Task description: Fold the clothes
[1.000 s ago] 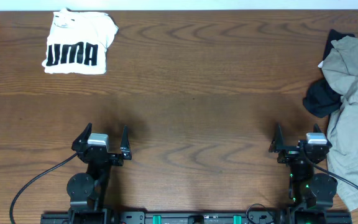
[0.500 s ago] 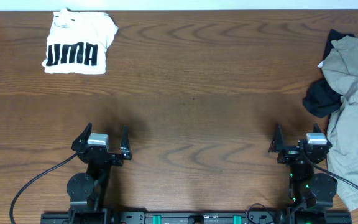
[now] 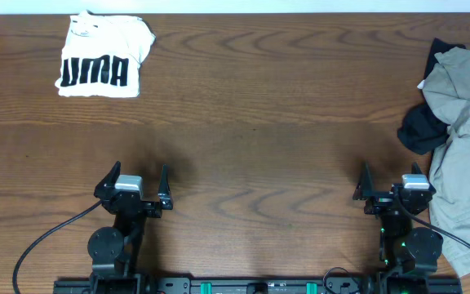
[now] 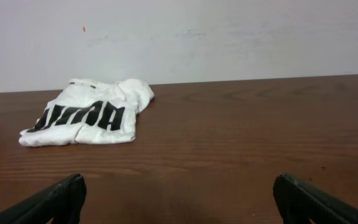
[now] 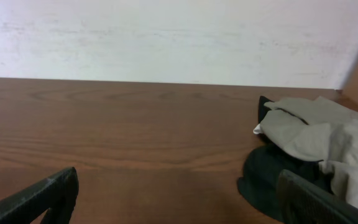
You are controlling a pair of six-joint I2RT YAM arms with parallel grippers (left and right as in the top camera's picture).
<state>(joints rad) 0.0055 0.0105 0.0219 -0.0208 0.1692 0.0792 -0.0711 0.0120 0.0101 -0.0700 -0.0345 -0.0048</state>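
Folded out of sight on the T-shirt: start of its lettering. Cropped at right edge: grey garment, partly covering dark cloth.

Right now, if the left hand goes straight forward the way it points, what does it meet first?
Probably nothing: the open left hand points over bare table toward the far wall. The white T-shirt lies left of that line, though one finger might graze its edge.
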